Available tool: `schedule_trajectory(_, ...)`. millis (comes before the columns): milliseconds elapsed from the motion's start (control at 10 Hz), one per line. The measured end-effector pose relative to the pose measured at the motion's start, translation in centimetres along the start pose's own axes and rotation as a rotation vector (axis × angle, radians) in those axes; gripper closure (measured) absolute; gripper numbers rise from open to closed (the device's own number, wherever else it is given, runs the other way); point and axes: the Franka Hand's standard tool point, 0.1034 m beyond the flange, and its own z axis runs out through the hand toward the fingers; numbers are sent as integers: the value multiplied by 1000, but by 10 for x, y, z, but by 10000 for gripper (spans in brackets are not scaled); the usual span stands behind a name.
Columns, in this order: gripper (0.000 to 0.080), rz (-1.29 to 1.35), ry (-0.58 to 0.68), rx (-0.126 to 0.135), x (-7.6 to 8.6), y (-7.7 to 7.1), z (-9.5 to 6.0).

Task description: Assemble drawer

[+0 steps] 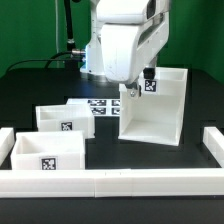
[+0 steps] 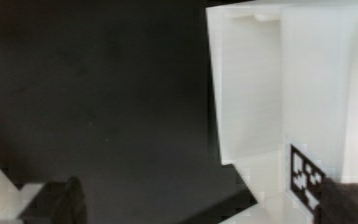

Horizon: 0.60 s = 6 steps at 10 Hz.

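The tall white box-shaped housing [image 1: 155, 108] stands at the exterior view's right, open side facing the camera, with a tag on its upper front. My gripper [image 1: 135, 90] hangs over its left side. In the wrist view the gripper [image 2: 208, 205] is open: one dark finger [image 2: 60, 200] is over the black table, the other [image 2: 354, 198] over the white housing wall [image 2: 247, 90] beside its tag [image 2: 309, 170]. Nothing is held. Two open-top trays sit at the exterior view's left, one [image 1: 62, 118] behind the other [image 1: 48, 150].
The marker board [image 1: 100, 106] lies flat between the trays and the housing. Low white rails edge the table at the front [image 1: 120, 182], the left [image 1: 5, 140] and the right [image 1: 212, 142]. The table [image 1: 100, 140] is black.
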Motion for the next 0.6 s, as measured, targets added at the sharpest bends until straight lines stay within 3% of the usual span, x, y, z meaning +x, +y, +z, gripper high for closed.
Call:
schedule_trajectory(400, 150, 0, -1, 0, 0, 0, 0)
schedule_trajectory(500, 150, 7, -15, 15, -9, -2, -10)
schedule_trajectory(600, 150, 30, -25, 11, -11, -7, -24)
